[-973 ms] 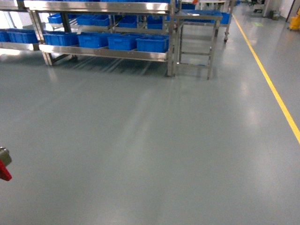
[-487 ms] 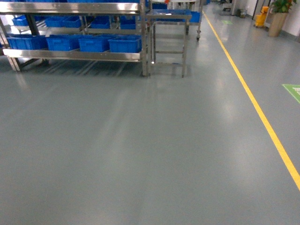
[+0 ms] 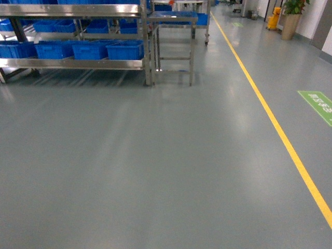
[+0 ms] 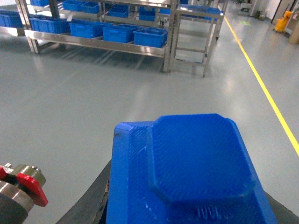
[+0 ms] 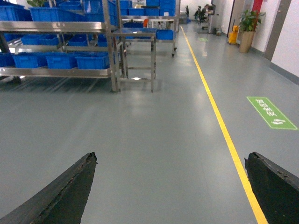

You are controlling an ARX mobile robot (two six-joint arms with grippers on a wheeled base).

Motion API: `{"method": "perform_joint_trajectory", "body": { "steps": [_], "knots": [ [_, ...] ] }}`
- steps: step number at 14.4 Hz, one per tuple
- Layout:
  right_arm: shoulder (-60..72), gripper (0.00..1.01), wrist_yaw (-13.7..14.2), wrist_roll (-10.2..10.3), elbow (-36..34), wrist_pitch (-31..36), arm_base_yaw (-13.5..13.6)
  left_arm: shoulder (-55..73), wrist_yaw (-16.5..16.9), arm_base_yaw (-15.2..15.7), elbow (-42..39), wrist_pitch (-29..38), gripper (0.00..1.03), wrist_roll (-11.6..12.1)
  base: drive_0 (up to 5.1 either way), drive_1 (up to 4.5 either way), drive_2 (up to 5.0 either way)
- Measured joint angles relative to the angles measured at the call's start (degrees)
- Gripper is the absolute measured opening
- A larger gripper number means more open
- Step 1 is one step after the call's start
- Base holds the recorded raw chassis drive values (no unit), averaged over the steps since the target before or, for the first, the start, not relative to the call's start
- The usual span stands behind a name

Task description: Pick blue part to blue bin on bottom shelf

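A: Start with the head view. What of the task shows there?

B: Only the destination. The bottom shelf (image 3: 72, 64) of the steel rack sits far off at upper left, with blue crates (image 3: 91, 50) in a row on it. Which one is the blue bin I can't tell from here. Neither arm appears, and neither does the part. The yellow floor line (image 3: 270, 116) runs down the right.

A: Left wrist view?

B: The blue part (image 4: 187, 172) fills the lower frame, held in the left gripper (image 4: 187, 205), with a dark finger (image 4: 88, 205) against its left side. It looks like a rigid printed block with a finely ridged skin, so probably light, stiff and not slippery. Its flat side walls are the sensible faces to clamp. The bottom is cut off, so the depth of the grip is hidden. A red-capped push-button (image 4: 28, 184) pokes in at lower left.

A: Right wrist?

B: The right gripper (image 5: 173, 186) is spread wide and empty, one finger (image 5: 60, 196) at each lower corner, bare floor between. The rack (image 5: 60, 46) is well away, its crate contents too small to read.
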Motion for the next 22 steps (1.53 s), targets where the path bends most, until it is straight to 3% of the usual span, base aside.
{"method": "perform_joint_trajectory", "body": {
  "steps": [22],
  "knots": [
    [0.0, 0.98, 0.0, 0.0, 0.0, -0.26, 0.0, 0.28, 0.07, 0.0, 0.0, 0.0, 0.44, 0.0, 0.0, 4.34, -4.3]
  ]
}}
